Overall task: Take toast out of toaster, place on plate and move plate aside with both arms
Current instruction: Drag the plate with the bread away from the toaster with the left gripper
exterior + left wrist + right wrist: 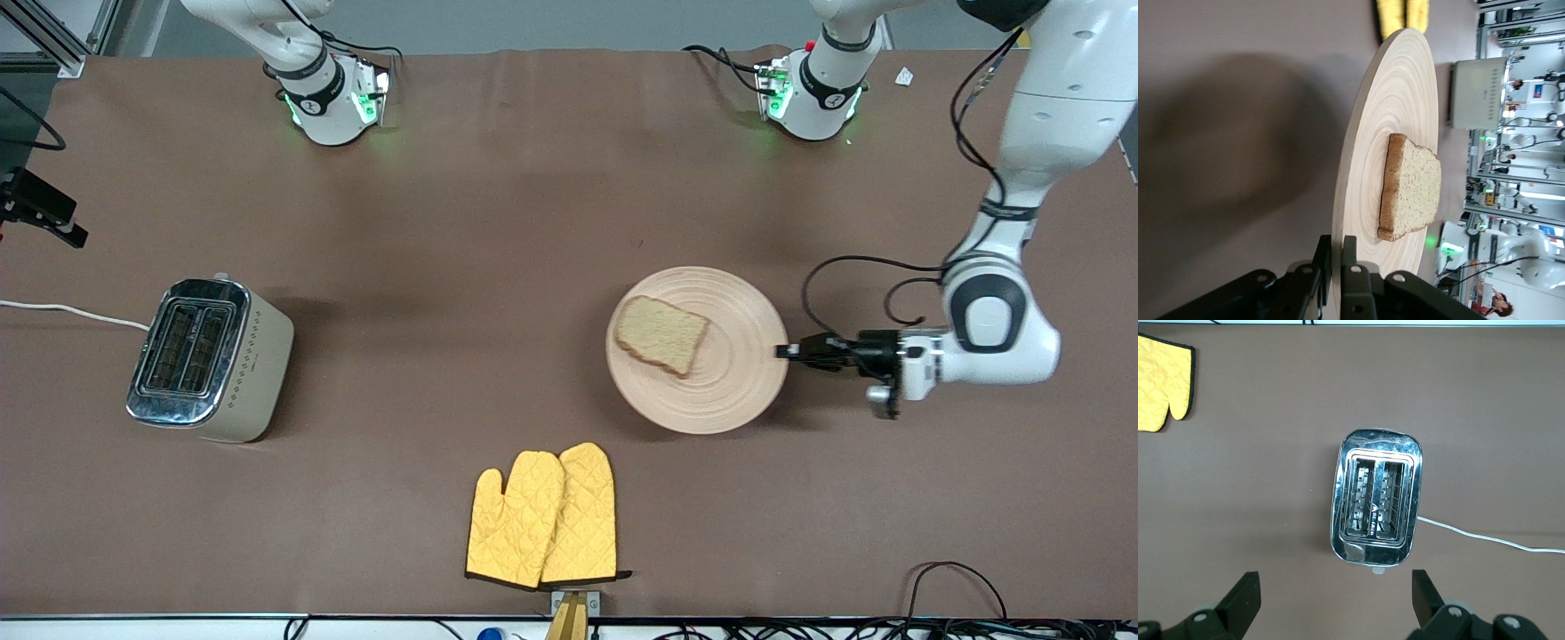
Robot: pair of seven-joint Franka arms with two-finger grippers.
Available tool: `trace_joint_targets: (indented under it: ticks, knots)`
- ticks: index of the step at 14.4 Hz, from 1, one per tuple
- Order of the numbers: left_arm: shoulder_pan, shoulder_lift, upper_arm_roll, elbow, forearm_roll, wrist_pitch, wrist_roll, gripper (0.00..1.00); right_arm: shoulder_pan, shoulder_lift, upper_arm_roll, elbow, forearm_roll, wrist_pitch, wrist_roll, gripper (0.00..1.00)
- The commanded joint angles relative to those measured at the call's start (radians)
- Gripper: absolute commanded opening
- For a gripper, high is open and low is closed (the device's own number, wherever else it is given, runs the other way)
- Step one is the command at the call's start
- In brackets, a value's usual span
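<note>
Mitts (pixel 542 517) lie nearest the camera. Plate (pixel 733 391) sits toward the left arm's end, toast (pixel 662 334) on it, so only shifting it aside remains. Toaster (pixel 209 359) stands empty. Left gripper (pixel 786 351) pinches the plate's rim; right gripper (pixel 1335 603) hangs wide over the toaster.

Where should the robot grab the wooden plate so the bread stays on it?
Best at its thin rim, coming in level with the table from the left arm's end. The plate is wide and flat, so only its edge fits between fingers. The toast lies toward the plate's other half, away from that rim. The left hand is already shut on that edge.
</note>
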Motion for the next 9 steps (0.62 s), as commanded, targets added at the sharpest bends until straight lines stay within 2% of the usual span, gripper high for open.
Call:
trace_joint_targets:
  ticks: [1,3,6,9]
  knots:
    - [0.098,0.044,-0.014,0.069,0.080,-0.075,0.014,0.00,-0.010,-0.010,0.009,-0.017,-0.002,0.010,0.005,1.00]
    - [0.153,0.075,-0.009,0.105,0.136,-0.075,0.056,0.00,-0.010,-0.012,0.009,-0.021,-0.002,0.012,0.005,1.00]
    - [0.217,0.171,-0.006,0.176,0.215,-0.076,0.135,0.00,-0.010,-0.012,0.009,-0.034,-0.002,0.024,0.005,1.00]
    - [0.263,0.190,-0.004,0.197,0.247,-0.076,0.162,0.00,-0.010,-0.012,0.009,-0.034,-0.004,0.024,0.005,1.00]
